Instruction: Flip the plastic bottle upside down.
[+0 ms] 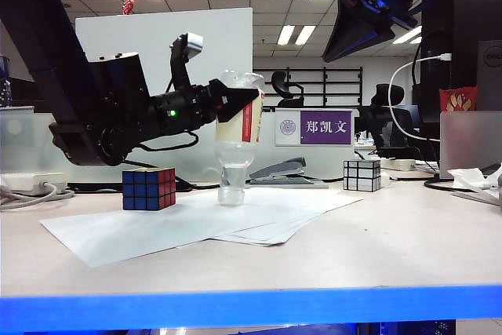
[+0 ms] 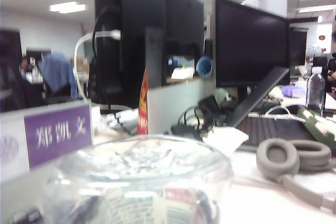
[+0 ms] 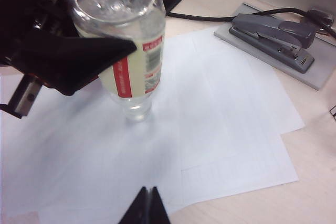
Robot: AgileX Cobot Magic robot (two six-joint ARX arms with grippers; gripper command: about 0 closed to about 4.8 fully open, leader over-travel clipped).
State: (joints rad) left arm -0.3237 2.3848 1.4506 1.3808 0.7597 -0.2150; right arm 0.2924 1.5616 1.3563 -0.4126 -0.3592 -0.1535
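Observation:
The plastic bottle [image 1: 238, 135] is upside down, its neck down on the paper and its clear base up. My left gripper [image 1: 239, 105] reaches in from the left and is shut on the bottle's labelled middle; one black finger [image 3: 79, 56] crosses the cream and red label. In the left wrist view the bottle's base [image 2: 136, 174] fills the foreground, blurred. From above, the bottle [image 3: 131, 61] leans slightly over the white sheets. My right gripper [image 3: 148, 191] is shut and empty, hanging high above the table [image 1: 329, 54] to the right of the bottle.
White paper sheets [image 1: 196, 225] lie under the bottle. A Rubik's cube [image 1: 148, 188] sits just left of it, a grey stapler [image 1: 282, 170] behind it, and a mirror cube [image 1: 361, 175] to the right. A name sign [image 1: 314, 127] and a laptop [image 1: 471, 143] stand further back.

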